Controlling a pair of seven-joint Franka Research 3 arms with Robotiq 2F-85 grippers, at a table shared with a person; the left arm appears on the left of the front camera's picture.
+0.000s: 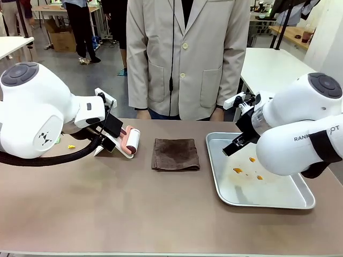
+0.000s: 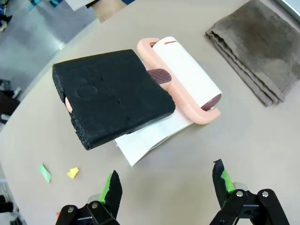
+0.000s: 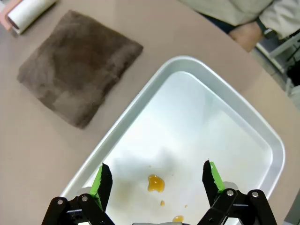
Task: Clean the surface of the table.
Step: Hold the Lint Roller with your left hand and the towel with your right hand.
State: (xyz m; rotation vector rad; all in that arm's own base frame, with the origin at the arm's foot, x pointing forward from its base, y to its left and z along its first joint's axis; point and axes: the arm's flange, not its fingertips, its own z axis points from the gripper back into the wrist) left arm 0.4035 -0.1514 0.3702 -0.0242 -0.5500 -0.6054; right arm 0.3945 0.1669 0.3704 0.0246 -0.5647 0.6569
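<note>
At lower right of the front view, a silver tray (image 1: 278,190) sits on the table (image 1: 134,214) with a few orange spots (image 1: 238,171) in it.

From the right edge, the right arm (image 1: 300,134) bends in over the tray. Its jaws hang above the spots, spread wide and gripping nothing. The left arm (image 1: 32,107) enters from the left edge. Its jaws are likewise spread and empty, hovering over the table just short of a black foam block (image 2: 112,96).

The brown table fills the lower half of the front view. A folded brown cloth (image 1: 175,155) lies at its centre, apart from the tray to its right. Left of the cloth is a pink lint roller (image 1: 132,140); the block is wrapped around its handle, with a white stand (image 2: 140,140) beneath. At lower left of the left wrist view lie a green scrap (image 2: 44,172) and a yellow scrap (image 2: 73,172).

A person (image 1: 182,59) in a beige coat stands at the far edge, top centre. A white table (image 1: 268,67) stands behind at upper right, on a grey floor (image 1: 80,80).
</note>
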